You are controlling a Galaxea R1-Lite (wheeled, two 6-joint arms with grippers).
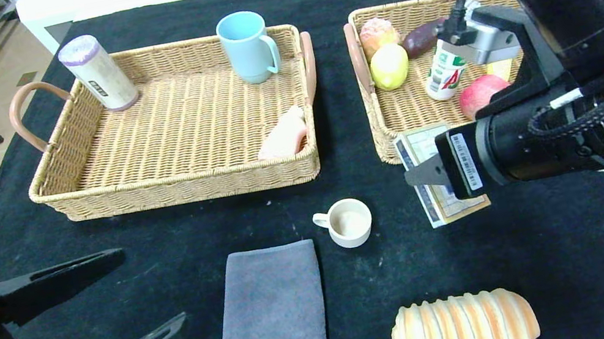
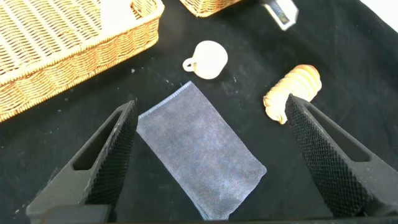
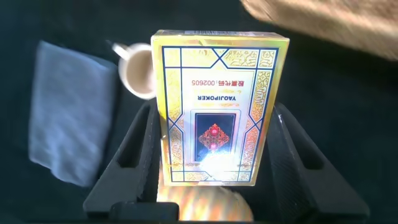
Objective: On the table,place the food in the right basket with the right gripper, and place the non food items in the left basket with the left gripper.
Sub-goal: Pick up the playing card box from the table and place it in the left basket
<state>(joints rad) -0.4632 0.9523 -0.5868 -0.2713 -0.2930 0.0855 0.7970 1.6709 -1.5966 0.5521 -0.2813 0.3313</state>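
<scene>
Nearest on the black table [image 1: 570, 246], the left gripper [image 1: 120, 301] sits at the near left corner with its 2 fingers spread wide and nothing between them. In the left wrist view the gripper [image 2: 208, 149] frames the grey cloth [image 2: 199, 158]. That cloth [image 1: 272, 317] lies flat at near centre. To its right, at the near edge, lies a ridged bread roll [image 1: 465, 328], also seen past the right finger.

Just beyond the cloth's far right corner stands a small white cup [image 1: 348, 222], handle pointing left.

Right of the cup, the right gripper [image 1: 433, 174] pinches a card box [image 1: 434, 177] between its fingers, at the near edge of the right basket [image 1: 374, 119]. The right wrist view shows the box [image 3: 217, 106] held squarely by both fingers [image 3: 140, 155], its gold-framed face toward the camera.

Farther off, the right basket holds a lemon [image 1: 389, 67], an apple [image 1: 478, 95], a small bottle [image 1: 445, 73], a pale round fruit [image 1: 378, 35] and a dark brown item [image 1: 423, 37].

The left basket [image 1: 180, 184] holds a pink item [image 1: 283, 135] in its near right corner, a blue mug [image 1: 249, 45] at the far right and a tilted cylinder [image 1: 98, 72] at the far left.
</scene>
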